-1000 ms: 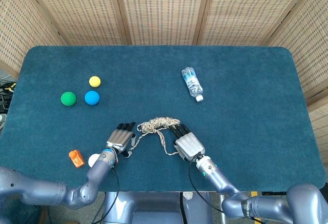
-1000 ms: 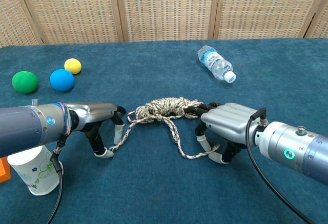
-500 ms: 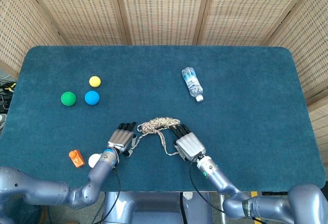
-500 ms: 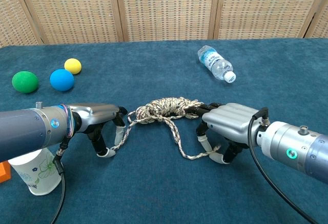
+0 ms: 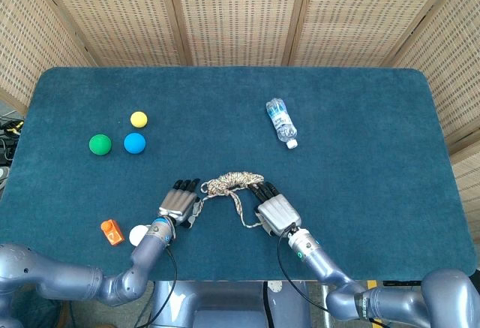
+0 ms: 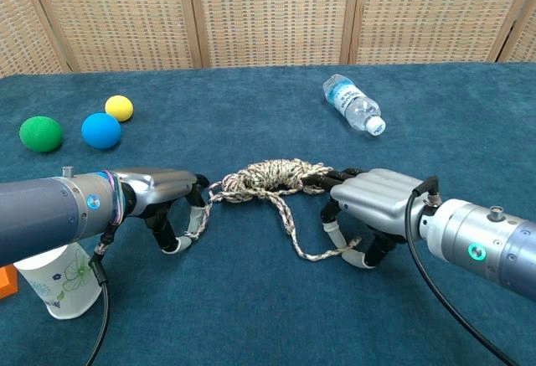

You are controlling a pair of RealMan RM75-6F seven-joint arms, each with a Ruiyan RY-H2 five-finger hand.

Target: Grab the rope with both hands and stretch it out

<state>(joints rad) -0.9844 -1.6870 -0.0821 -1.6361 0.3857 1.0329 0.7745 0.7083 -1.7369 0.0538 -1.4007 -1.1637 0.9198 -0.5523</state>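
Note:
The speckled rope [image 5: 234, 182] lies bundled on the blue cloth between my hands, its coil [image 6: 272, 177] at the middle of the chest view. One strand runs left and down under my left hand [image 6: 163, 194], whose fingers arch over it and touch it beside the thumb. Another strand curves right, and its end lies under my right hand [image 6: 373, 203], between the thumb tip and the fingers. My right hand grips that end; my left hand does not plainly grip the rope. In the head view, left hand [image 5: 178, 202] and right hand [image 5: 276, 209] lie palm down on either side of the coil.
A water bottle [image 5: 281, 122] lies at the back right. Green [image 5: 100, 144], blue [image 5: 134, 142] and yellow [image 5: 139, 119] balls sit at the left. A paper cup [image 6: 59, 282] and an orange block [image 5: 112, 232] stand by my left forearm near the table's front edge.
My left hand has slid slightly right toward the coil, its fingers curling closer round the left strand. The right hand and the rope bundle have stayed in place.

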